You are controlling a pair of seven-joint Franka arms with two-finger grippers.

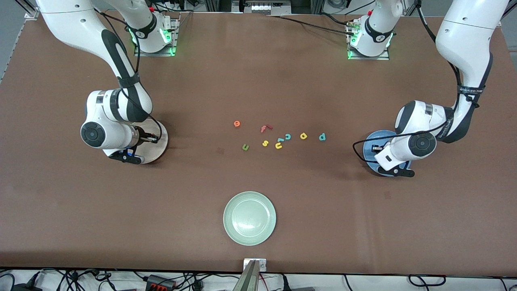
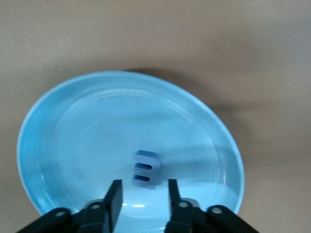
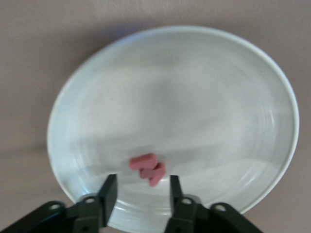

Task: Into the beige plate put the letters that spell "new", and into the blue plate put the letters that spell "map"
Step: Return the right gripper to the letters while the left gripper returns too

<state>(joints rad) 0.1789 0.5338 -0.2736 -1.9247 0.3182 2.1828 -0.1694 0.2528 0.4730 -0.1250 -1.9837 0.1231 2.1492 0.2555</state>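
Note:
The blue "m" (image 2: 146,169) sits in the blue plate (image 2: 73,126), just ahead of my left gripper (image 2: 144,191), which is open and not touching it. The red-pink "w" (image 3: 148,169) rests in the beige plate (image 3: 194,97), clear of my open right gripper (image 3: 141,194). In the front view the left gripper (image 1: 375,148) hangs over the blue plate (image 1: 369,141) and the right gripper (image 1: 151,138) over the beige plate (image 1: 159,151). At mid-table lie the orange "e" (image 1: 237,123), green "n" (image 1: 245,147), yellow "a" (image 1: 303,136) and teal "p" (image 1: 322,137).
Among those letters lie a red "f" (image 1: 265,128), a yellow "s" (image 1: 265,143), a yellow "u" (image 1: 278,145) and a teal "c" (image 1: 288,136). A pale green plate (image 1: 249,218) stands nearer to the front camera than the letters.

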